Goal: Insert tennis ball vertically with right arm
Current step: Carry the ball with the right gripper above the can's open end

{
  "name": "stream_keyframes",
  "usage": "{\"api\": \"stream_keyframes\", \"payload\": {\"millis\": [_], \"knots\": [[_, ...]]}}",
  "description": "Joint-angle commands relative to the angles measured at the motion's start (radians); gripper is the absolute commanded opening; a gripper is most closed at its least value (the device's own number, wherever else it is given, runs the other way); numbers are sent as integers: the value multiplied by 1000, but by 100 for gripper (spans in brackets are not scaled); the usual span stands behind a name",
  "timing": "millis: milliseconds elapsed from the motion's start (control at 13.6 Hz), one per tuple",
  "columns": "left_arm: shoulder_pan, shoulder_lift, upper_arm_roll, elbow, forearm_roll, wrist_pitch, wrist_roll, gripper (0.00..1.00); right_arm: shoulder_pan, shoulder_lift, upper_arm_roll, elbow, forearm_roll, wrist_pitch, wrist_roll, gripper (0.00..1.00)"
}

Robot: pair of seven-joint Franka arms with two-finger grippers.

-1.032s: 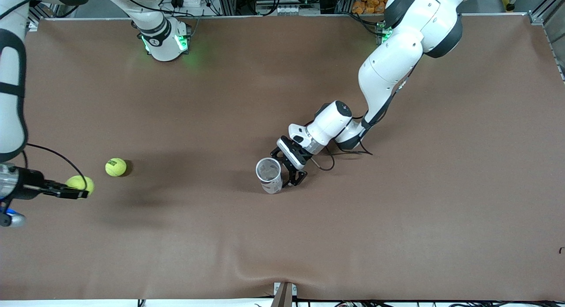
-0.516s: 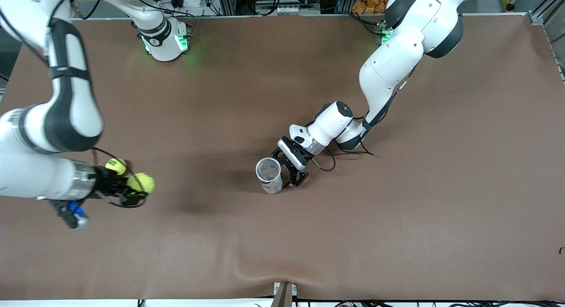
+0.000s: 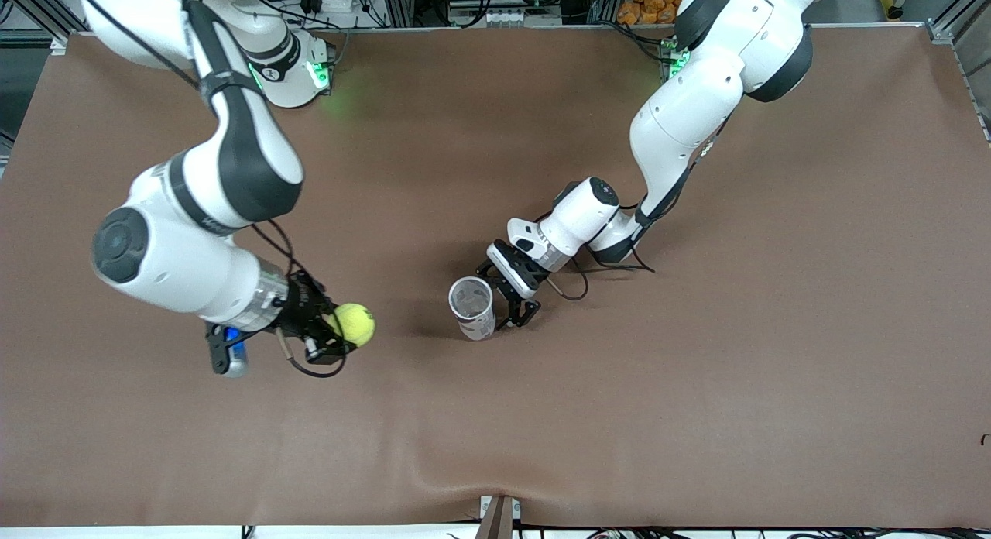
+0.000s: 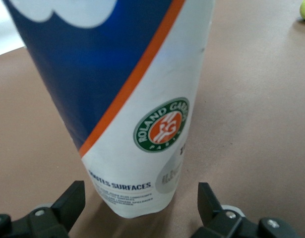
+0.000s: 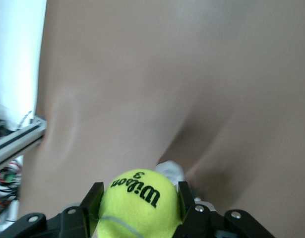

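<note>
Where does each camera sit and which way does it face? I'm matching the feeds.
Front view: high, facing both arms; right gripper carries the ball.
Left wrist view: on the left arm, facing the can between its fingers.
Right wrist view: on the right arm, over the table.
Shared: ball, front and right wrist.

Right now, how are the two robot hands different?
The right gripper is up in the air, shut on a yellow tennis ball; the left gripper is down at the table. The left gripper's fingers stand open on either side of the upright ball can, not squeezing it. Both are small, black and two-fingered.
</note>
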Motion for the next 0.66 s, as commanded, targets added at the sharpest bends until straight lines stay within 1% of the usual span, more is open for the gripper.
{"api": "stream_keyframes", "payload": {"millis": [0, 221, 442, 590], "knots": [[13, -32, -6, -38, 11, 3, -1, 100, 73, 23, -13, 21, 10, 58, 157, 0], [13, -32, -6, -36, 11, 3, -1, 100, 151, 44, -17, 19, -1, 62, 227, 0], [13, -32, -6, -38, 11, 3, -1, 100, 202, 46, -17, 10, -7, 57, 250, 0], [13, -32, -6, -38, 11, 3, -1, 100, 216, 51, -17, 4, -10, 57, 273, 0]]}}
